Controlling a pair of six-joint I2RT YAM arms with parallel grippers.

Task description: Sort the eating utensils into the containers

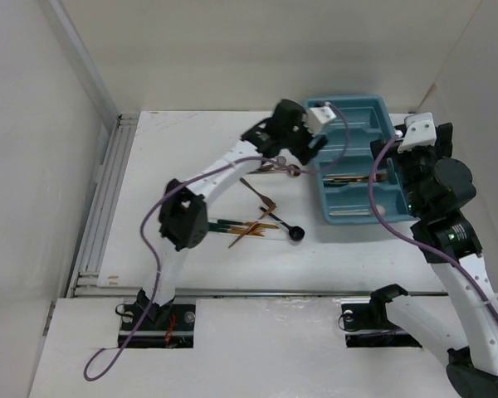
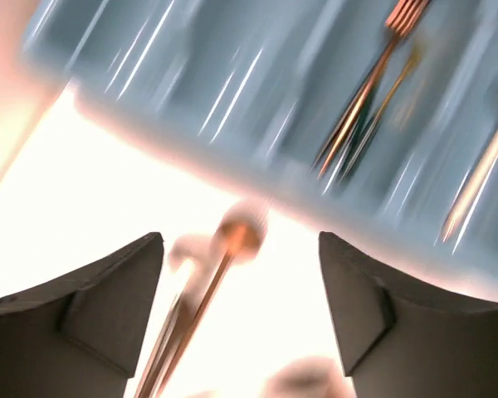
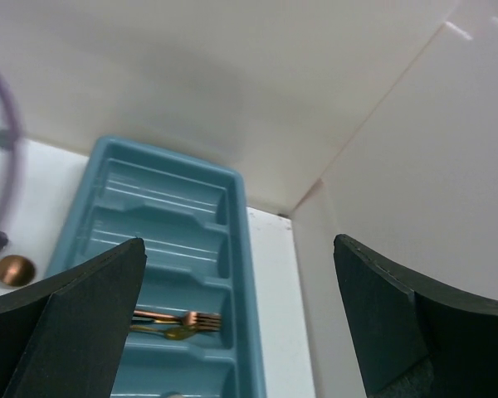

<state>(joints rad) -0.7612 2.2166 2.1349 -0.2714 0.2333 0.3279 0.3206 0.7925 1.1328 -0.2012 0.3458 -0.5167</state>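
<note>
Seemingly a pick-up step: the open, empty left end effector (image 2: 241,240) straddles a copper spoon (image 2: 201,307), tray (image 2: 232,66) just beyond it; next, lower and pinch the handle.

The white-and-black left arm (image 1: 224,170) rises from its base, bends at a black elbow joint and stretches forward and to the right, wrist tipped downward. The black two-finger left end effector (image 2: 241,240) has its fingers spread wide, clamping nothing. The white-and-black right arm (image 1: 469,274) stands folded upright. The black right end effector (image 3: 236,245) is likewise spread wide and empty.
</note>
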